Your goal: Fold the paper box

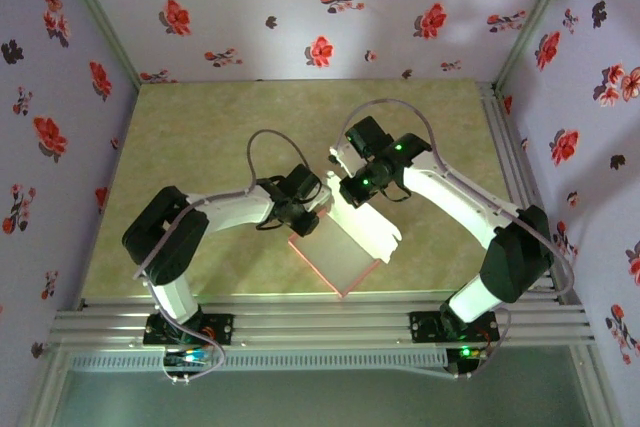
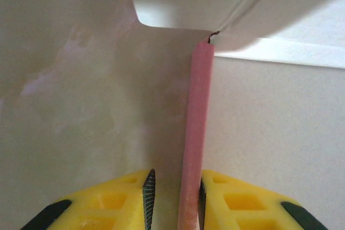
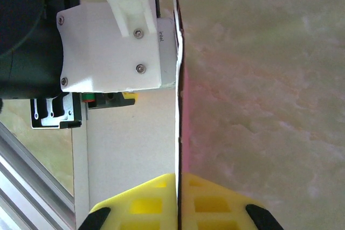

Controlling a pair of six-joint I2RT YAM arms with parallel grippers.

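Two sets of yellow fingers on one sheet. The right fingers [image 3: 186,189] are clamped flat on the paper box [image 3: 178,122], a thin die-cut cardboard sheet, whitish-grey on one face, salmon-pink on the other. Seen edge-on, it stands upright & runs straight out from the pads. Its grey face is twd the white camera housing [image 3: 113,41] of the other wrist, which sits just beside it.

The left fingers [image 2: 213,192] straddle a pink-faced flap [image 2: 197,122], also edge-on. It's at or against one pad w/ a clear gap to the other, so they're apart, nothing pinched yet. Past the flap: grey card w/ a curved cut-out & a crease line.

Top view: the box sits front-centre on the greenish marbled counter [image 1: 200,137], btwn the two arms, grey face up, pink along its near edges. Both wrists crowd over its far end.

Step, imo: mid-fold. Right holds one panel up while left lines up on a side flap. Next, left needs to pinch that flap fully, then swing it over along its crease while right holds steady. Thin card, so light pressure & no twist, or it prob. buckles off-crease.
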